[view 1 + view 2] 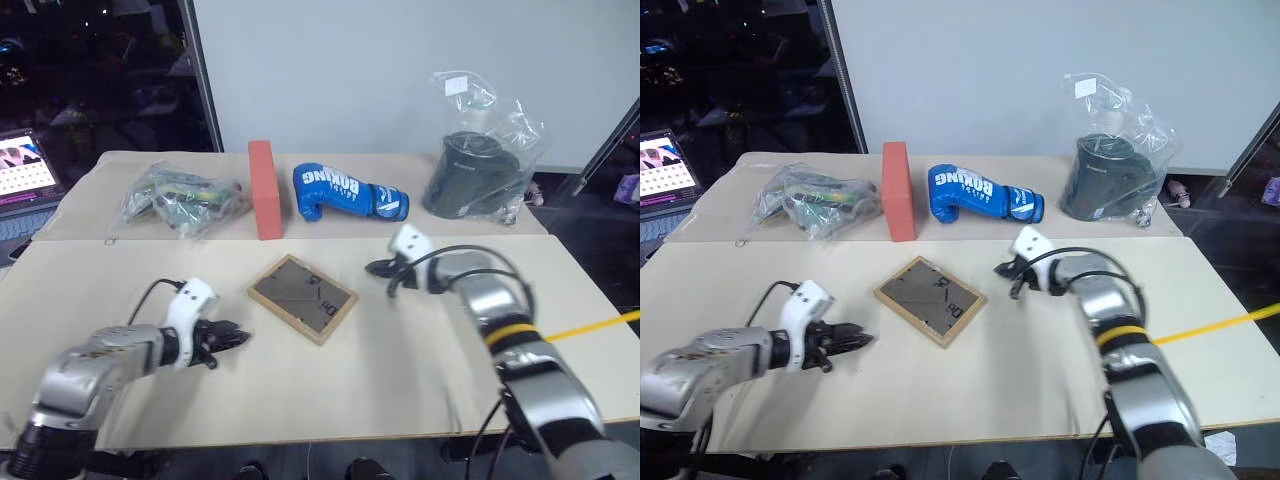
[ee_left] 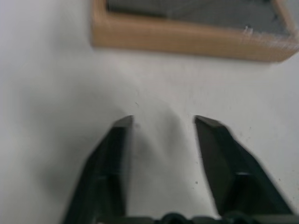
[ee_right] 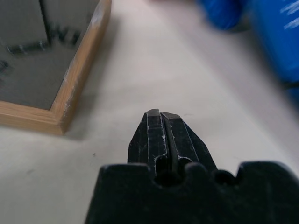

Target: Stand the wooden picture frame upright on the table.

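From the head camera I see the small light-wood picture frame [image 1: 302,297] lying flat, dark back up, on the pale beige counter [image 1: 400,380], between my grippers and touching neither. My left wrist camera shows the left gripper [image 2: 163,122] released, empty, near the frame. My right wrist camera shows the right gripper [image 3: 162,115] clenched on nothing, beside the frame's corner.

Lying on the table [image 1: 400,380]: one wooden picture frame [image 1: 302,297]. Sitting along the far tabletop [image 1: 420,165]: one orange-red block [image 1: 264,189], one blue boxing glove [image 1: 345,193], and two clear plastic bags, one [image 1: 182,199] wrapping greenish items, one [image 1: 478,165] wrapping a dark round object. Glowing at the far left edge: one laptop screen [image 1: 24,168]. Reaching in: two grippers, left gripper [image 1: 238,338] and right gripper [image 1: 372,268]. Tabletops: two.
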Available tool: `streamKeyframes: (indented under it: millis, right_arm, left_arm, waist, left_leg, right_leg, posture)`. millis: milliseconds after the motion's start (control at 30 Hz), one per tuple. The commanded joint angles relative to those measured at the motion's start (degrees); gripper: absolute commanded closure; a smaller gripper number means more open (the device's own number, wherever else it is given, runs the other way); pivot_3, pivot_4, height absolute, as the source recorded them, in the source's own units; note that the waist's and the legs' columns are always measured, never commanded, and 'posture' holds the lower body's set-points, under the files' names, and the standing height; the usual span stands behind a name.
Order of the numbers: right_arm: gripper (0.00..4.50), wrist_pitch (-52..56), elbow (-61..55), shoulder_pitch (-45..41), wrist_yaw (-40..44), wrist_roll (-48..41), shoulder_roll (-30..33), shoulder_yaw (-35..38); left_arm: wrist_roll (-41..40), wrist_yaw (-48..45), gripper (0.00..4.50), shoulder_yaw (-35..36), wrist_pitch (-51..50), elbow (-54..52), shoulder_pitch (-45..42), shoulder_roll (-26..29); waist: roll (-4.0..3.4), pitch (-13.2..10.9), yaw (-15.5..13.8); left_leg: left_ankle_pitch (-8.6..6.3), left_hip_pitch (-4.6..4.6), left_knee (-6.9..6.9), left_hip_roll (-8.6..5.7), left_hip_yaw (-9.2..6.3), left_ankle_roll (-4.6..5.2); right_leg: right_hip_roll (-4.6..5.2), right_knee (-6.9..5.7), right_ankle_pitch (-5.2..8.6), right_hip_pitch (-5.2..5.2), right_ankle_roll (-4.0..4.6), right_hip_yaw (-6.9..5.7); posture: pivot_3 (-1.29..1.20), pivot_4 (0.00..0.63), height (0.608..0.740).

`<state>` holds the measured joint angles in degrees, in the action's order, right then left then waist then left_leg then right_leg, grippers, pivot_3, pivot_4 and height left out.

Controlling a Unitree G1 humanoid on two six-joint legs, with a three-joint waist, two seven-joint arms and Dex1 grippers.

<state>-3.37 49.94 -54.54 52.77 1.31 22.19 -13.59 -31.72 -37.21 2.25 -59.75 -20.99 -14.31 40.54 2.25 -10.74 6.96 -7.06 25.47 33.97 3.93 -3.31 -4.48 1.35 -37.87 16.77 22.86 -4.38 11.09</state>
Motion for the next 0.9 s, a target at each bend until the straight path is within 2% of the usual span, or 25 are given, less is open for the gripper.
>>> streamKeyframes:
  millis: [33, 67, 167, 267, 333, 600, 767, 900]
  right_arm:
    - [4.50, -7.3, 7.9, -3.0, 1.0, 1.6, -2.5, 0.0]
    - [4.50, -8.2, 9.1, -3.0, 2.0, 1.6, -3.5, -0.1]
    - [4.50, -10.0, 8.8, -1.6, 8.1, 0.0, -5.0, 0.1]
    - [4.50, -6.3, 0.0, 3.4, 16.9, -3.9, -4.8, 0.2]
    - [4.50, -2.9, -7.5, 7.5, 19.8, -5.2, -3.8, -0.4]
    - [4.50, 13.5, -36.2, 22.0, 18.4, -5.5, 0.6, -3.6]
    - [4.50, 21.7, -47.2, 25.4, 18.1, -8.1, 2.7, -3.0]
    - [4.50, 23.9, -49.5, 26.2, 17.5, -7.6, 4.7, -3.6]
  left_arm:
    - [1.2, 5.5, 4.24, -1.4, -2.8, -1.9, -1.5, -3.2]
    - [1.7, 6.7, 4.45, -1.6, -3.1, -1.7, -1.7, -4.1]
    - [2.5, 8.2, 4.45, -2.0, -3.1, -1.3, -2.3, -5.1]
    - [2.9, 7.2, 4.45, -2.3, -2.4, -0.8, -2.3, -3.6]
    - [2.5, 5.9, 4.45, -2.3, -2.7, -1.2, -1.8, -2.4]
    - [-0.2, -0.8, 4.45, -5.5, -3.9, -7.3, 5.4, 3.8]
    - [2.4, -1.1, 4.45, -2.5, -0.9, -1.9, 5.6, 6.7]
    - [2.6, -0.7, 4.45, -0.2, -1.4, 1.8, 4.4, 7.4]
  waist:
    - [0.00, 0.0, -0.2]
    - [-0.01, 0.0, -0.2]
    - [-0.01, 0.0, -0.1]
    - [-0.02, 0.0, 0.0]
    - [-0.02, 0.0, 0.1]
    - [-0.11, 0.1, 0.1]
    - [-0.12, 0.1, 0.0]
    - [-0.12, 0.1, 0.1]
  left_leg:
    - [0.00, 0.04, 0.00, -0.01, -0.04, -0.01]
    - [0.01, 0.05, -0.01, -0.03, -0.12, -0.03]
    - [0.01, -0.14, -0.01, -0.02, -0.33, -0.05]
    - [0.06, -0.42, 0.00, -0.01, -0.48, -0.13]
    - [0.16, -0.44, 0.02, -0.01, -0.54, -0.29]
    - [0.15, -0.52, -0.11, 0.03, -0.58, -0.35]
    - [0.14, -0.54, -0.09, 0.02, -0.57, -0.36]
    - [0.14, -0.57, -0.08, 0.03, -0.57, -0.36]
  right_leg:
    - [0.03, -0.04, -0.01, 0.03, 0.02, -0.07]
    - [0.07, -0.08, -0.02, 0.03, 0.03, -0.20]
    - [0.16, -0.08, -0.06, -0.23, 0.10, -0.67]
    - [0.14, -0.12, -0.05, -0.56, 0.10, -0.89]
    - [0.14, -0.15, 0.11, -0.60, -0.19, -0.92]
    - [0.11, -0.18, 0.24, -0.60, -0.13, -0.96]
    - [0.13, -0.15, 0.28, -0.59, -0.13, -0.96]
    - [0.12, -0.15, 0.33, -0.54, -0.08, -0.96]
  posture:
    - [0.00, 0.150, 0.740]
    - [0.00, 0.150, 0.740]
    - [0.00, 0.150, 0.740]
    - [0.00, 0.150, 0.740]
    - [0.00, 0.150, 0.740]
    - [0.00, 0.150, 0.740]
    - [0.00, 0.150, 0.740]
    - [0.00, 0.150, 0.740]
